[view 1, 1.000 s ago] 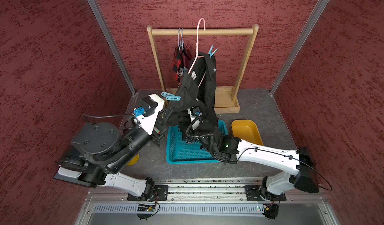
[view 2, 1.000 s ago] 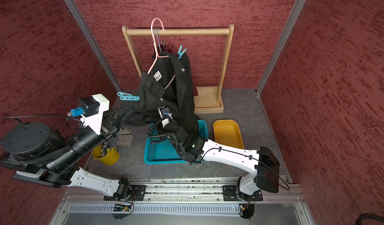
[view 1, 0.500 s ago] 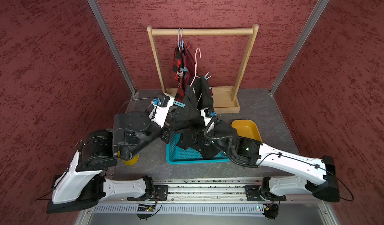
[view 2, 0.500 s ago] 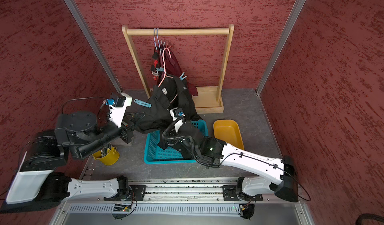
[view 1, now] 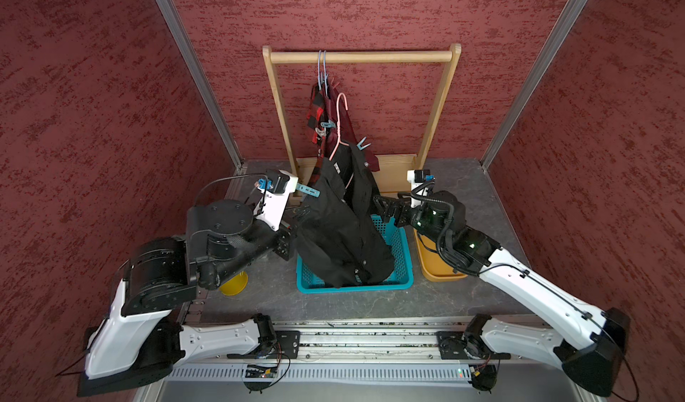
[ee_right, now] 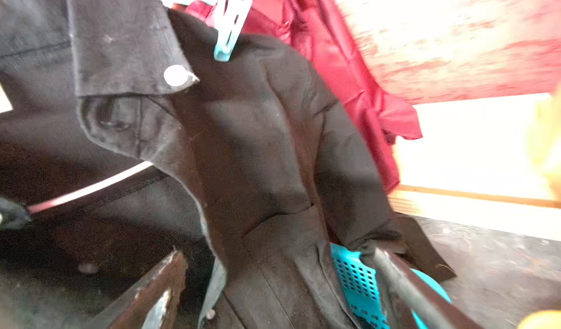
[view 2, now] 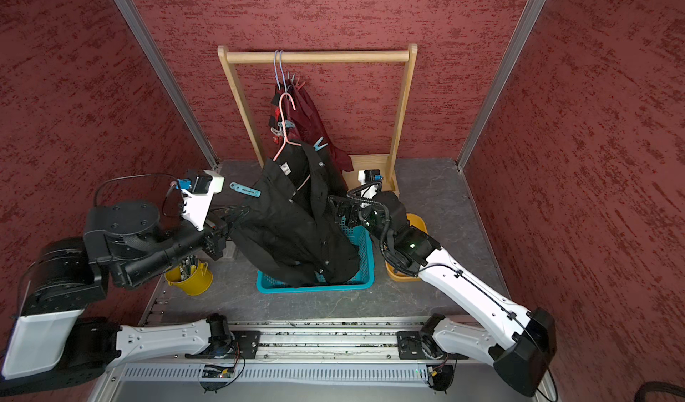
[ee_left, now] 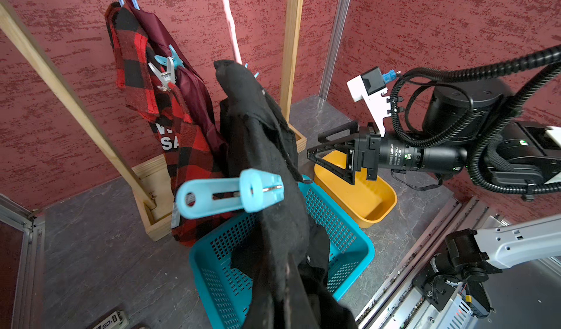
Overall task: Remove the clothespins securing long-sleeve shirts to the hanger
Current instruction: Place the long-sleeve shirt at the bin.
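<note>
- Black shirt [view 1: 341, 233] slumps into the teal basket [view 1: 402, 270].
- Left end effector [view 2: 241, 211] is clamped shut on the shirt's edge, one clothespin [view 2: 244, 190] just above it.
- Right end effector [view 1: 381, 208] gapes wide, empty, beside the shirt; second clothespin [view 1: 363, 145] sits beyond, higher up.
- Plaid shirt [view 1: 315, 112] hangs on the rack [view 1: 363, 57] behind.

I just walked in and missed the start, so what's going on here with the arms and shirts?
The left hand grips the black shirt, which is on a pink hanger off the rail, its bottom sagging into the teal basket. The right hand is open beside it. Two blue clothespins are clipped to it.
</note>
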Robot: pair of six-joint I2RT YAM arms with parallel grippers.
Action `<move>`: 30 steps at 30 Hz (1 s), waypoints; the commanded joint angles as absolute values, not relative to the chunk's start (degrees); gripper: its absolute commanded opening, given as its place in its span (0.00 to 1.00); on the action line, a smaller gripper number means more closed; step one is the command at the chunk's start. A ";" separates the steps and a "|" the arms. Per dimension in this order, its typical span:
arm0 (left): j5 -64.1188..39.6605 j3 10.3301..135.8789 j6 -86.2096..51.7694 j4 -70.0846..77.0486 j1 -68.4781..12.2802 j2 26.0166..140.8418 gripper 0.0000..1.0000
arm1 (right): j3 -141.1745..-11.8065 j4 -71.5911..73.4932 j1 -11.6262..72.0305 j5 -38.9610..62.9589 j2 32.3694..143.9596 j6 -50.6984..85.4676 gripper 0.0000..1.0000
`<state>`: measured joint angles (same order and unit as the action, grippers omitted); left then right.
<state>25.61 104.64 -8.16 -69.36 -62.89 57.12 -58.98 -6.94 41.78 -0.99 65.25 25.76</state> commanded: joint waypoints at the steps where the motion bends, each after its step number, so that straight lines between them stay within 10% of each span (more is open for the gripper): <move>1: 26.54 107.31 -6.71 -68.39 -62.47 57.32 0.00 | -61.30 -8.05 41.78 5.99 66.71 24.98 0.99; 15: 25.66 109.84 -3.99 -69.23 -62.46 58.95 0.00 | -56.09 8.26 24.21 14.91 81.62 29.53 0.99; 30: 25.49 111.35 -2.22 -68.39 -62.40 60.56 0.00 | -61.74 14.24 23.29 26.97 102.37 30.85 0.86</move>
<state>25.54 109.73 -3.57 -71.13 -62.67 60.62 -59.40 11.84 23.38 23.88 100.75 29.76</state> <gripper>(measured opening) 0.073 0.869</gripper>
